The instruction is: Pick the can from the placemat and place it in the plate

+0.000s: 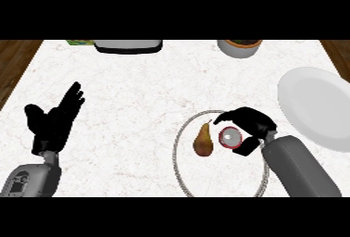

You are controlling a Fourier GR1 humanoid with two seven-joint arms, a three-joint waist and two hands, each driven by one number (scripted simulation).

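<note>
Can (230,136) sits on the placemat (183,157), top face up, red rim showing, right hand (247,124) curled round it from the far and right sides; fingers wrap the can's body, thumb side partly hidden. Judged step: grasp made or closing, lift not yet begun, since the can looks to rest on the mat. Next move calls for a straight lift clear of the mat's rim, then a carry to the right and slightly away, to the plate (315,107) just beyond the hand's right side. Plate holds nothing visible. Pear (202,141) lies on the mat just left of the can, near enough to be nudged. Left hand (53,121) rests well to the left, fingers spread and straight. Pot (240,47) stands far ahead of the right hand; contents unclear.
</note>
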